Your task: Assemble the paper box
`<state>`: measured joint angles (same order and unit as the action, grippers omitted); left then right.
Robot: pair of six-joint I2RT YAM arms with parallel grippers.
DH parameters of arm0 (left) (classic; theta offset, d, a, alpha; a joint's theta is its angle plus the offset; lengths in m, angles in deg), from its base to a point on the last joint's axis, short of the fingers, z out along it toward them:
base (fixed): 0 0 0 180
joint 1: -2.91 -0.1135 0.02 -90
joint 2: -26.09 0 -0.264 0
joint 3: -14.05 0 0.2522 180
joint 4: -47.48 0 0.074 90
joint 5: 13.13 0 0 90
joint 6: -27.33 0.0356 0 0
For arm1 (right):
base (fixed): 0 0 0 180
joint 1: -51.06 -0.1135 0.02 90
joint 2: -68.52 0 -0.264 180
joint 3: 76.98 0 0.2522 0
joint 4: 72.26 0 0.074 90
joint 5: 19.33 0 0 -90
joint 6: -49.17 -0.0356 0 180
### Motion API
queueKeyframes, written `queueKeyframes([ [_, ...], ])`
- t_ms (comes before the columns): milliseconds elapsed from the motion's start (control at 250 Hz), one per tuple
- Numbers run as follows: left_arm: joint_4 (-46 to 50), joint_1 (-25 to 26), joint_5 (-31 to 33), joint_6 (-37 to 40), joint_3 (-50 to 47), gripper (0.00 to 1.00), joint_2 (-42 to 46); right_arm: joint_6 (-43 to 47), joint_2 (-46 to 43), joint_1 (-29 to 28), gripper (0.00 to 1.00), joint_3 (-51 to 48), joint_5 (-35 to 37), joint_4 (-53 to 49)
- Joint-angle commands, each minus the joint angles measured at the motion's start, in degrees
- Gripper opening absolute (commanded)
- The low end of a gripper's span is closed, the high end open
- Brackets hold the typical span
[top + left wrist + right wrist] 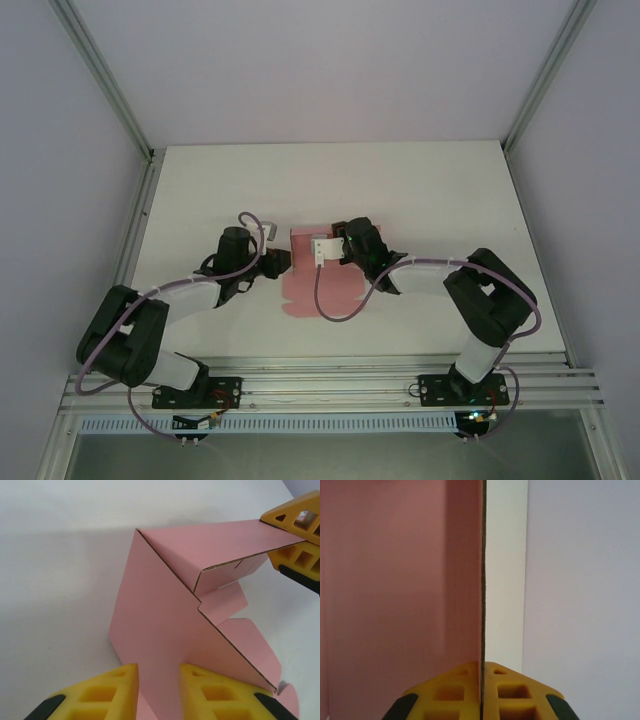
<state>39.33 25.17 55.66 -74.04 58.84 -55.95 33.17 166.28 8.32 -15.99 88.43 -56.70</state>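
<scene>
My arms cover part of the paper box point(308, 300) at the middle of the white bench point(200, 190). From my right wrist, one raised panel shows edge-on, cut off at the left. It is thin matt pink card, creased and half folded, with brown cut edges. My right fingers point(492, 677) are clamped tight on that panel at the box's 1 o'clock. My left fingers point(187, 675), at its 9 o'clock, stand partly apart in front of a sloping panel.
</scene>
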Motion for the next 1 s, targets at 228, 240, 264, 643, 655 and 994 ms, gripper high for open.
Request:
queueKeyframes([
  [228,0.82,5.15,0.17,4.43,4.65,0.27,-5.54,-0.83,-0.64,-0.99,0.00,1.09,0.88,-2.51],
  [240,0.82,5.21,0.45,4.36,4.25,0.27,-5.22,-0.82,-0.70,-0.97,0.00,1.11,1.02,-2.58],
  [264,0.59,5.16,1.03,4.26,3.44,0.27,-4.48,-0.72,-0.81,-0.93,0.00,1.12,1.17,-2.63],
  [643,-0.36,5.18,6.19,0.78,-4.79,0.25,3.80,-0.23,-1.93,-1.02,0.00,1.25,3.25,-4.40],
  [655,-0.47,5.20,5.71,0.79,-4.88,0.24,3.81,-0.37,-1.95,-1.02,0.00,1.29,3.29,-4.56],
  [994,-12.90,4.54,-3.74,-0.47,-3.96,0.18,-1.98,-2.10,-3.18,-1.35,0.00,2.17,3.83,-9.79],
])
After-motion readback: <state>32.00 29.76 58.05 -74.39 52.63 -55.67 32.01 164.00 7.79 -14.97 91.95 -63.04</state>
